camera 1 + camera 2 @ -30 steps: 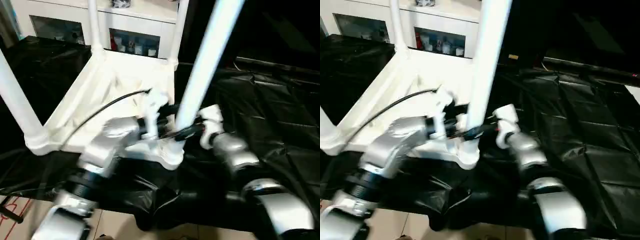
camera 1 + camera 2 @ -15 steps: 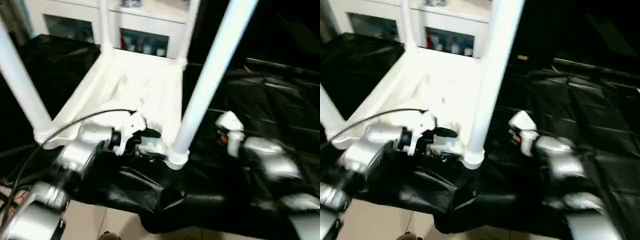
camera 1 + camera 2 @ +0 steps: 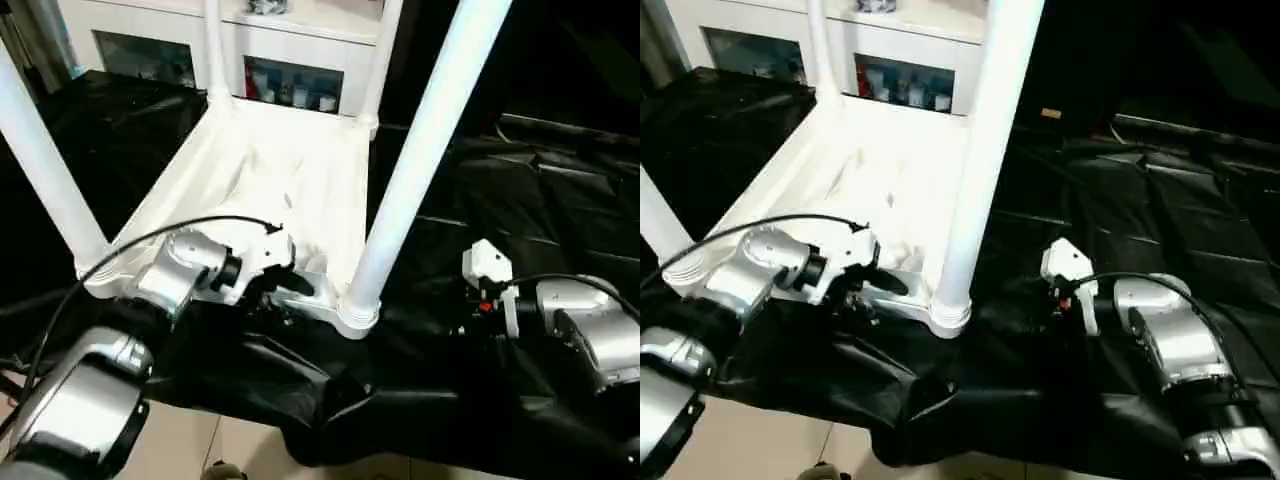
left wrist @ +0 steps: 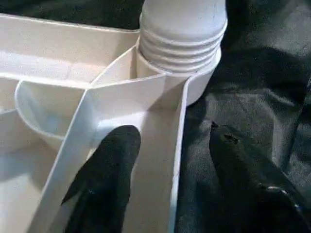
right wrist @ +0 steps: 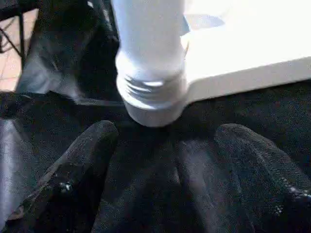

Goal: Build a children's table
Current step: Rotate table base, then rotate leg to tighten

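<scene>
The children's table lies upside down on the black cloth, its white tabletop (image 3: 290, 180) with the ribbed underside facing up. Legs stand in the corner sockets: near-right leg (image 3: 410, 170), near-left leg (image 3: 45, 165), and two far legs (image 3: 213, 50) (image 3: 385, 50). My left gripper (image 4: 170, 133) is open and straddles the tabletop's near rim beside the near-right socket (image 4: 182, 53). One finger (image 4: 104, 174) is inside the rim, the other over the cloth. My right gripper (image 5: 167, 133) is open and empty, a short way right of that leg's base (image 5: 150, 92).
The black-draped work table (image 3: 540, 180) stretches away to the right. Its front edge drops to a tiled floor (image 3: 200, 450). A white cabinet (image 3: 290, 60) stands behind the table. A black cable (image 3: 130, 245) arcs over my left forearm.
Both grippers have left the near-right leg. The left one dropped to the tabletop's near rim with its fingers narrowing; the right arm drew back to the right. The camera also shifted.
</scene>
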You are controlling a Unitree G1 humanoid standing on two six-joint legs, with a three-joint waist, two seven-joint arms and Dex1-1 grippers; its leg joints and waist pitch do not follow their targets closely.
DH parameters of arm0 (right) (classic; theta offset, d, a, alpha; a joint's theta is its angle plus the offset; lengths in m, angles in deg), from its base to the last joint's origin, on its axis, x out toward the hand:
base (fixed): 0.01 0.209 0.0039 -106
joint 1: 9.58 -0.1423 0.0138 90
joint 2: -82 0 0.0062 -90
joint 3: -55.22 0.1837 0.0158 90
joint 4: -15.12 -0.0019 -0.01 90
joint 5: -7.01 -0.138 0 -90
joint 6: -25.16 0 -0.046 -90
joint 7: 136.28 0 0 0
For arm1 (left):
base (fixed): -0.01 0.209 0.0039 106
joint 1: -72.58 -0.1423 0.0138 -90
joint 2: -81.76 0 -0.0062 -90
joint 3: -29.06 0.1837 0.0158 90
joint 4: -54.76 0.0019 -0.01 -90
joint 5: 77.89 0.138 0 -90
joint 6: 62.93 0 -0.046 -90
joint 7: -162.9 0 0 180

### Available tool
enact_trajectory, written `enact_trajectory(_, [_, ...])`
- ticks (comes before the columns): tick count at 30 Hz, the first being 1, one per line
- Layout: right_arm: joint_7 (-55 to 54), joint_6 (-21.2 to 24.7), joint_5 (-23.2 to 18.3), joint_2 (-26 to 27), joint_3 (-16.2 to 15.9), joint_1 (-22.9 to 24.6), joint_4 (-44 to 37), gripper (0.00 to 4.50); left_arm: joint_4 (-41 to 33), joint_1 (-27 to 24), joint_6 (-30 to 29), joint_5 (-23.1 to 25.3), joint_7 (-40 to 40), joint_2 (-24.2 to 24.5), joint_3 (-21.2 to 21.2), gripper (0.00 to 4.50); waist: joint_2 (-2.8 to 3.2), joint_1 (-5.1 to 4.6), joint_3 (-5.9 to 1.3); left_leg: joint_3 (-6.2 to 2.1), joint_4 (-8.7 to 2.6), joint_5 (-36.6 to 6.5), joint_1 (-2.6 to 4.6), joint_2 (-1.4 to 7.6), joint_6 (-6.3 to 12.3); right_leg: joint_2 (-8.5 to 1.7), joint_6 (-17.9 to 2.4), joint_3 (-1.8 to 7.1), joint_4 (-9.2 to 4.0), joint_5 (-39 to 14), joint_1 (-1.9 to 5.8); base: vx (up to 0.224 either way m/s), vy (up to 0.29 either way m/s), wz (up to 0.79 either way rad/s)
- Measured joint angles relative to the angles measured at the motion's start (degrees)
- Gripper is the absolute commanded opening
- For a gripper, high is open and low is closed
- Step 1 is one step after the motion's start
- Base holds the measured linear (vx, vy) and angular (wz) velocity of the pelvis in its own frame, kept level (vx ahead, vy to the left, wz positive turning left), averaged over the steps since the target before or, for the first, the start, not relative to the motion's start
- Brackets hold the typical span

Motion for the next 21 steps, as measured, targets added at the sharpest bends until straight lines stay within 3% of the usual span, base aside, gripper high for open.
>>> enact_trajectory(8, [0.02, 2.62, -0.84, -1.18, -0.36, 1.67, -3.59, 3.74, 5.02, 1.82, 1.58, 1.16, 1.07, -0.15, -0.12, 1.86, 0.53, 0.34, -0.17, 0.0, 0.0, 0.0, 0.02, -0.01, 0.0, -0.01, 0.0, -0.01, -0.01, 0.0, 0.01, 0.0, 0.0, 0.0])
enact_trajectory(16, [-0.08, 4.12, -0.98, -1.22, -0.59, 1.81, -4.45, 3.74, 7.93, 2.99, 3.01, 2.38, 0.94, -0.71, -0.41, 1.45, 0.58, 0.51, -0.18, -0.01, 0.0, 0.0, 0.09, -0.01, 0.0, -0.02, 0.0, -0.01, 0.0, 0.0, 0.1, 0.0, 0.0, 0.0])
enact_trajectory(21, [-0.13, 4.63, -1.04, -1.45, -1.14, 2.4, -4.81, 3.74, 9.08, 3.39, 3.61, 2.81, 1.04, -0.91, -0.62, 0.83, 0.59, 0.55, -0.19, -0.01, 0.0, 0.0, 0.14, -0.01, 0.0, -0.02, 0.0, -0.01, -0.01, 0.0, 0.16, 0.0, 0.0, 0.0])
